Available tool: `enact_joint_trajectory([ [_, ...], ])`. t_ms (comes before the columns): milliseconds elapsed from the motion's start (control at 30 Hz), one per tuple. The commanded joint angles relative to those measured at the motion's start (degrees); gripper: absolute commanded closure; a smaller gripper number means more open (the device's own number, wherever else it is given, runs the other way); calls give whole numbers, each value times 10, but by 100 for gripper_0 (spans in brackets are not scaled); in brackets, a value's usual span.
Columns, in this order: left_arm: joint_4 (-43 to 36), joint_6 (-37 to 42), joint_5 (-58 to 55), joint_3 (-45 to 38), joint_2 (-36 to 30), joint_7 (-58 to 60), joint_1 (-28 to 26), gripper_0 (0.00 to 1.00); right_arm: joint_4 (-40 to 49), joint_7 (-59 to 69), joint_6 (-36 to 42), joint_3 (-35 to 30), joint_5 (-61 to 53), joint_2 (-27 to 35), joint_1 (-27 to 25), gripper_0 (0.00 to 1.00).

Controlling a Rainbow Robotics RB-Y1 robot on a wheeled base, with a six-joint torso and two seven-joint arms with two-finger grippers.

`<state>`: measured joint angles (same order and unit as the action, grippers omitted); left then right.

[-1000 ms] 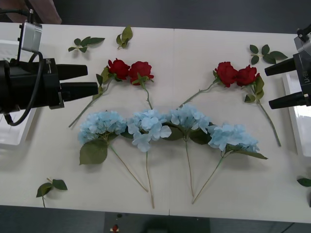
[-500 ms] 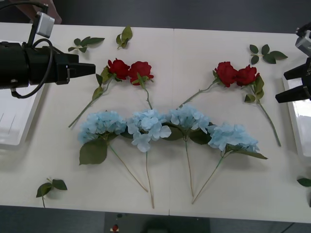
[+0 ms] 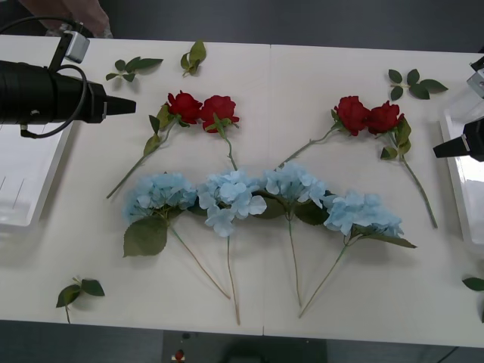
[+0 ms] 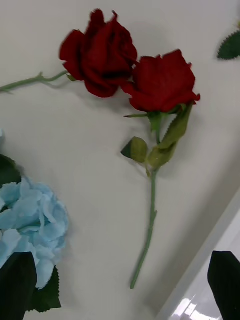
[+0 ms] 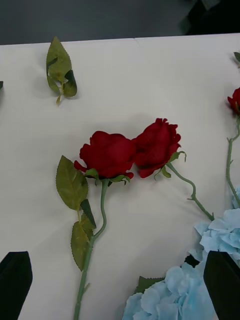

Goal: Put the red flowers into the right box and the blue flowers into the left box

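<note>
- Left gripper (image 3: pixel 130 105), black-fingered, upper left of the front view; fingers (image 5: pixel 15 280) spread at the two bottom corners of the left wrist view, holding nothing
- Nearest to it: left pair of deep-red fabric roses (image 3: pixel 201 110), heads touching, just to frame right of the fingertips; the nearer stem runs down-left toward frame centre-left, so its long axis lies diagonal to the gripper's reach
- Right gripper (image 3: pixel 446 150), black-fingered, at the right edge of the front view, over the plain-rimmed white plastic tray (image 3: pixel 463 198); fingers (image 4: pixel 226 280) apart, empty
- Second pair of red roses (image 3: pixel 368 116) lies to frame left of it, the outer stem trailing down-right toward that tray
- Four pale-blue fluffy hydrangeas (image 3: pixel 257 198) in a row across frame centre, stems pointing to the bottom edge, between the arms
- Slotted white basket tray (image 3: pixel 23 181) at left edge, under the left arm
- Judgement: each arm is nearer one rose pair; nothing sorted yet
</note>
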<state>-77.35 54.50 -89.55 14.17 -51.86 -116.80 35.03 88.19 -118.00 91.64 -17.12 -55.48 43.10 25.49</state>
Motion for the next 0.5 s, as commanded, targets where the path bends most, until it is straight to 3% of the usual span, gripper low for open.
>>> enact_joint_trajectory([
  [33,24,-4,14,32,-11,10,58,0,11,76,-35,35,46,27,7,0],
  [367,96,-10,25,123,8,6,123,0,3,180,-146,135,124,26,8,0],
  [500,123,-35,33,162,26,4,146,0,-40,191,-201,174,127,26,20,0],
])
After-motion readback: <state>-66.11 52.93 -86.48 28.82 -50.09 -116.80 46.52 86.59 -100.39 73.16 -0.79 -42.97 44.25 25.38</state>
